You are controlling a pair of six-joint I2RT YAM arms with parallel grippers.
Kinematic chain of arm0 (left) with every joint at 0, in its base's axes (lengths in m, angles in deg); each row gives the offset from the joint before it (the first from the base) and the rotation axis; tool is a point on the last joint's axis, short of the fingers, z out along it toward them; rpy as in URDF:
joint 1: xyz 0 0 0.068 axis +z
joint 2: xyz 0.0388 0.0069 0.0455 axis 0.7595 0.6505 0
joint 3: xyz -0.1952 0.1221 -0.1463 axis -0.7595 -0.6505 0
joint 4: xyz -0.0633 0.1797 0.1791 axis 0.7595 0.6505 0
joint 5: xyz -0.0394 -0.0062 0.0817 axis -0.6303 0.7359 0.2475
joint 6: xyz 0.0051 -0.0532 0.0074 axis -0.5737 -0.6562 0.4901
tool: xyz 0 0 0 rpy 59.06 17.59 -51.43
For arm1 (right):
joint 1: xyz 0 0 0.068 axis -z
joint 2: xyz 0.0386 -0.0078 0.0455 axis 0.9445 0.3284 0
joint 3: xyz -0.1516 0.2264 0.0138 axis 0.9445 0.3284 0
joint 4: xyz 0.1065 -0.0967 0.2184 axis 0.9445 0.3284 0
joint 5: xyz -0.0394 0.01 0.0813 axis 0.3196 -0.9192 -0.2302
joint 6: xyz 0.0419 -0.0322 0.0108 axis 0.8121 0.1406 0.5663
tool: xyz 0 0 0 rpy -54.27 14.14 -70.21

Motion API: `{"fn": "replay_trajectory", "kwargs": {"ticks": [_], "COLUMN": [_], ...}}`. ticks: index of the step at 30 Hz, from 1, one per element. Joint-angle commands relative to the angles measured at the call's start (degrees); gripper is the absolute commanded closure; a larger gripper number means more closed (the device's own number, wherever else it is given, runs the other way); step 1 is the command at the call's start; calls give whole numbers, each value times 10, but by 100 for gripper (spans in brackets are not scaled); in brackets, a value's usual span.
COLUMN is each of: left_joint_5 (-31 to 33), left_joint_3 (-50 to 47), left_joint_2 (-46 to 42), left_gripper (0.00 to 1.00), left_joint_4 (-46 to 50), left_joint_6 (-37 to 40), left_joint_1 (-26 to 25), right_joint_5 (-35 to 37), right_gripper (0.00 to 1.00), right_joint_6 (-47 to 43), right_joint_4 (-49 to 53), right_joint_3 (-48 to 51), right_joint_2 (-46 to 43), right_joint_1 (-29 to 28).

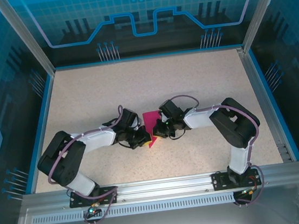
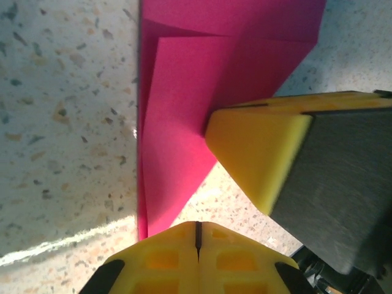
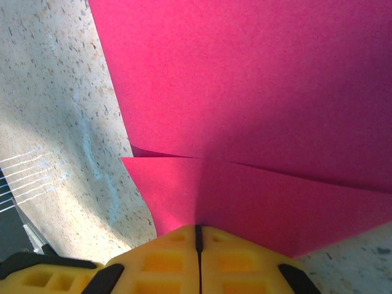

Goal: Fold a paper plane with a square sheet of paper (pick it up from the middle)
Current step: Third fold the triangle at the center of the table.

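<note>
Top external view, so: the square sheet of paper [image 1: 152,122] is found right between the two grippers over the speckled table [image 1: 135,81]. It's already folded a fair bit. The left gripper [image 1: 141,140] is moving just off its near-left corner and the right gripper [image 1: 159,131] is at its right edge. From the left wrist, the left gripper's fingers are seen pressed flat together with nothing caught in the seam. The paper's narrow tip ends just beside the left-hand fingertip, and whether it's touched there can't be told. A bit ahead and to the right, a yellow finger [image 2: 257,147] of the right gripper is met by the paper's edge. From the right wrist, that gripper's fingers are closed as well, and the paper's folded edge looks pinched right at their tips. The rest is spread out ahead of them, with layered flaps showing.
</note>
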Motion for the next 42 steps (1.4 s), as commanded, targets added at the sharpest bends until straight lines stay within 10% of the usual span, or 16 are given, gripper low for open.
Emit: {"fn": "replay_trajectory", "kwargs": {"ticks": [1,22,42], "left_joint_5": [-18,38,70], "left_joint_3": [-7,-15,-21], "left_joint_2": [21,38,38], "left_gripper": [99,100,100], "left_joint_4": [-12,46,112], "left_joint_6": [-8,4,14], "left_joint_1": [-4,-5,-4], "right_joint_5": [-1,6,40], "right_gripper": [94,94,94], "right_joint_6": [-2,-35,-70], "right_joint_4": [16,-20,49], "right_joint_3": [6,45,14], "right_joint_2": [16,1,3], "right_joint_1": [4,-25,125]}}
